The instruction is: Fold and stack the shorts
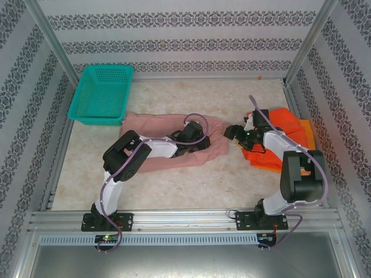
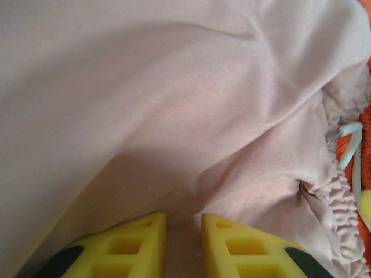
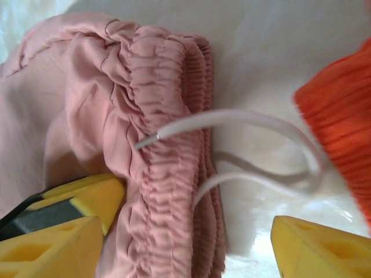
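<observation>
Three views, in order.

Overhead: the pink shorts point(image 1: 156, 124) lie spread across the middle of the table point(image 1: 191, 179), waist end to the right. The orange shorts point(image 1: 284, 119) are heaped on the right, partly under the right arm. A teal mesh basket point(image 1: 81, 95) sits far left, just beside the pink leg end. The left gripper point(image 1: 194, 138) is down on the pink cloth near the waist. The right gripper point(image 1: 235, 132) is at the waist edge, between pink and orange.

Left wrist: the left gripper point(image 2: 184, 223) has its fingers nearly together with pink cloth in the gap. It reads as a pinch on a fold (creases run toward the tips). The cloth is thin, matte and smooth, and drapes in broad soft folds.

Right wrist: the right gripper point(image 3: 197, 208) is spread wide, straddling the waistband point(image 3: 168, 87) and gripping nothing. The band is ruched elastic, several layers thick. A flat white drawstring point(image 3: 243, 119) loops loose over the table toward the ribbed orange hem.

My read: the step is taking the waist end to start the fold. The right should close on the whole ruched stack, not one layer, and keep the drawstring out of the jaws. Then both should lift level so the slack cloth doesn't twist, staying clear of the orange heap.
</observation>
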